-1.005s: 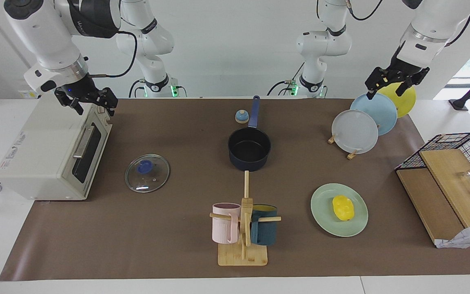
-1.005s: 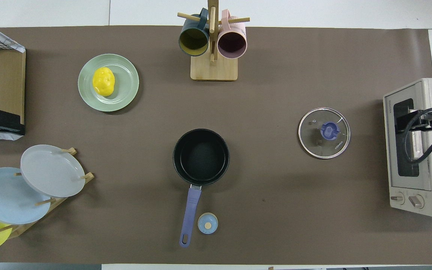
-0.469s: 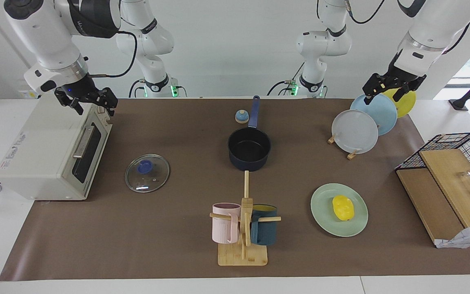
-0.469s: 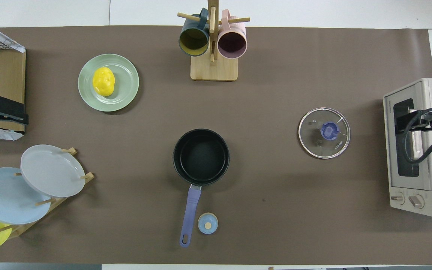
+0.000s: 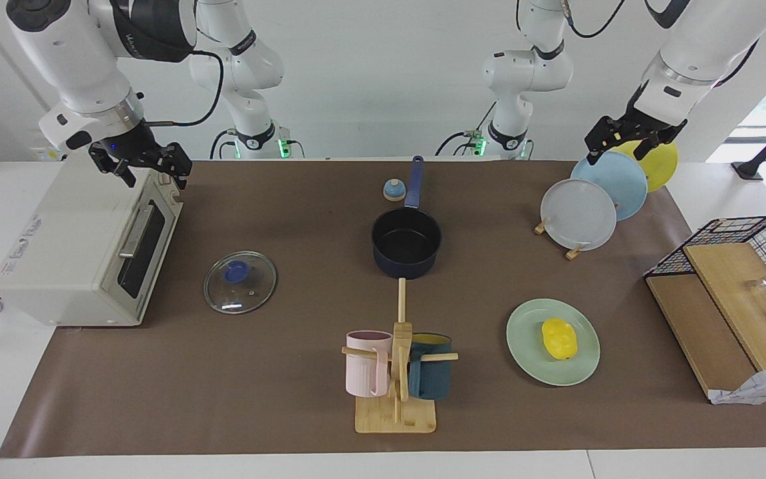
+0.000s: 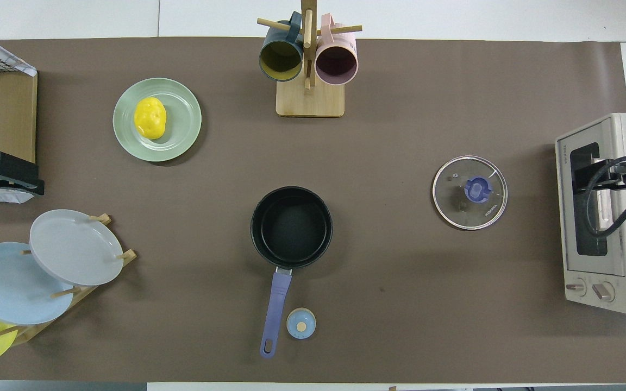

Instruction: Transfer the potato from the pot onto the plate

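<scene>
The yellow potato (image 5: 559,338) (image 6: 150,118) lies on the mint-green plate (image 5: 528,324) (image 6: 183,126), toward the left arm's end of the table. In the middle of the table the navy pot (image 5: 406,243) (image 6: 291,227) stands empty, its blue handle pointing toward the robots. Up in the air over the plate rack, my left gripper (image 5: 629,145) (image 6: 4,175) is open and holds nothing. Over the toaster oven hangs my right gripper (image 5: 147,173) (image 6: 612,174), open too, its arm waiting.
A rack (image 5: 579,214) with grey-white, light blue and yellow plates stands near the left arm. A glass lid (image 5: 240,282) lies beside the toaster oven (image 5: 84,246). A mug tree (image 5: 396,372), a small bell (image 5: 393,190) and a wire basket with boards (image 5: 729,286) are also here.
My left gripper has drifted a little over the plate rack toward the table's middle. The right arm, potato, plate and pot have not moved.
</scene>
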`<control>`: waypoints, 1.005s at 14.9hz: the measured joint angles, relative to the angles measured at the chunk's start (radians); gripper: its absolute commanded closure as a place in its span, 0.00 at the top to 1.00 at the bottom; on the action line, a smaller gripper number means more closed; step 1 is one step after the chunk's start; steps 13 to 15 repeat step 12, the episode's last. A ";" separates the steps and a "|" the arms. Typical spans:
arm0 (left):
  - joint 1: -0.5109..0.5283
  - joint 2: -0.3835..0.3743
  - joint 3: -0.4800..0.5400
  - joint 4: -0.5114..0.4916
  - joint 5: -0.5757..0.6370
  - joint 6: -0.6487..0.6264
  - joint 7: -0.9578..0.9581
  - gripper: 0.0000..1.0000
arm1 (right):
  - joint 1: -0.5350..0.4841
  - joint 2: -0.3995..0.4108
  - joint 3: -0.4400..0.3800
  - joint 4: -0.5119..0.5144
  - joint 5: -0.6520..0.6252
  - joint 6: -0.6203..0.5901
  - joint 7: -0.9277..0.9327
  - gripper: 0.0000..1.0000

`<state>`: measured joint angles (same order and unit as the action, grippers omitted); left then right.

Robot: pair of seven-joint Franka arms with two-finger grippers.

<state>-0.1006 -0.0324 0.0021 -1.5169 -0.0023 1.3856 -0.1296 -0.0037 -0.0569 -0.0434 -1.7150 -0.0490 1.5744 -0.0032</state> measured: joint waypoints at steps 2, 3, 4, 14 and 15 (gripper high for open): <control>0.000 -0.005 0.000 -0.001 -0.001 0.017 0.001 1.00 | 0.000 0.000 0.000 0.000 0.000 0.000 0.000 1.00; 0.000 -0.006 -0.001 -0.006 -0.001 0.044 0.001 1.00 | 0.000 0.000 0.000 0.000 0.000 0.000 0.000 1.00; 0.000 -0.007 -0.002 -0.015 -0.002 0.072 0.001 1.00 | 0.000 0.000 0.000 0.000 0.000 0.000 0.000 1.00; 0.000 -0.058 -0.003 -0.141 -0.002 0.163 0.002 1.00 | 0.000 0.000 0.000 0.000 0.000 0.000 0.000 1.00; 0.000 -0.058 -0.003 -0.141 -0.002 0.163 0.002 1.00 | 0.000 0.000 0.000 0.000 0.000 0.000 0.000 1.00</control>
